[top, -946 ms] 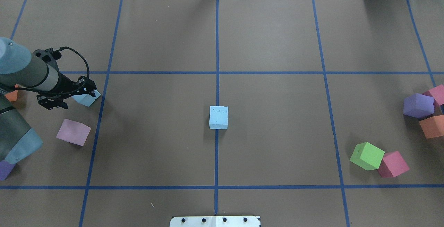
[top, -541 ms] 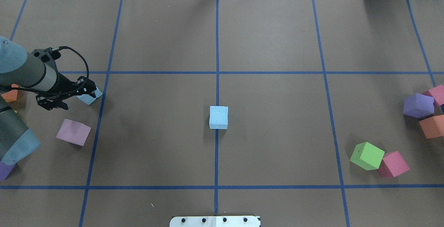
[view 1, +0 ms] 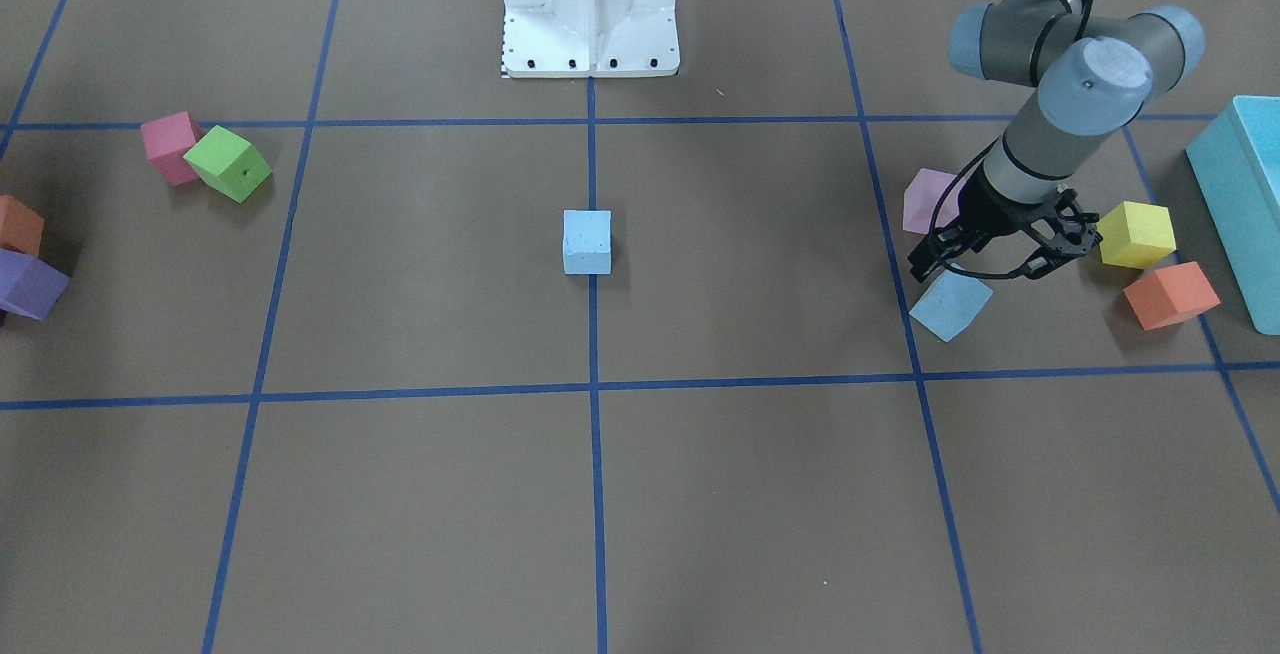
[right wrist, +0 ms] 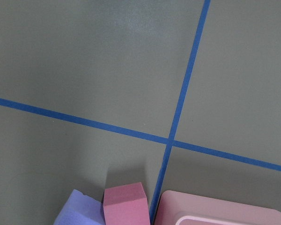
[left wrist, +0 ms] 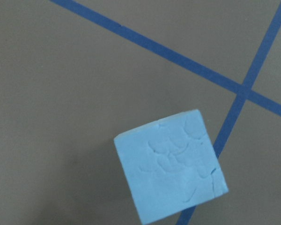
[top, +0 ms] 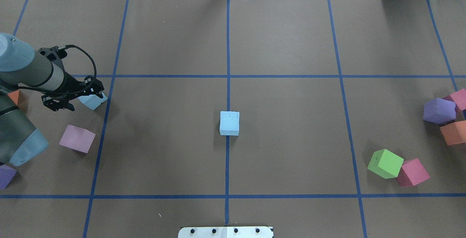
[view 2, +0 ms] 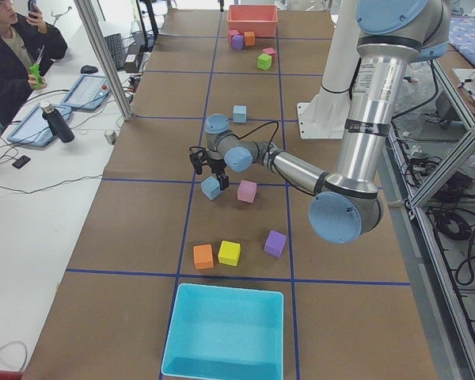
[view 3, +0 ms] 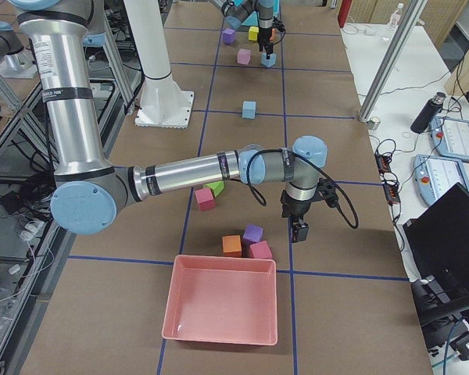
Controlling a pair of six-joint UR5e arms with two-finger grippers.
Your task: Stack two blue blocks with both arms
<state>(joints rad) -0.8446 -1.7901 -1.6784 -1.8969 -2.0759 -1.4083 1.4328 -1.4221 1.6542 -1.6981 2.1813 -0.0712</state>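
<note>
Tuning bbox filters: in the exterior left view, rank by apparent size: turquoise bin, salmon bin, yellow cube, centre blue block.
1. turquoise bin, nearest the camera
2. salmon bin, at the far end
3. yellow cube
4. centre blue block; it looks smaller, but it is farther away, so true sizes may match.

Sky-blue block (top: 229,123); brown table (top: 291,30), blue grid tape (top: 228,48); turquoise bin (view 2: 226,332)

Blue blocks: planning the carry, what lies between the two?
Overhead view: between the left blue block and the centre blue block, only bare paper crossed by tape.
</note>
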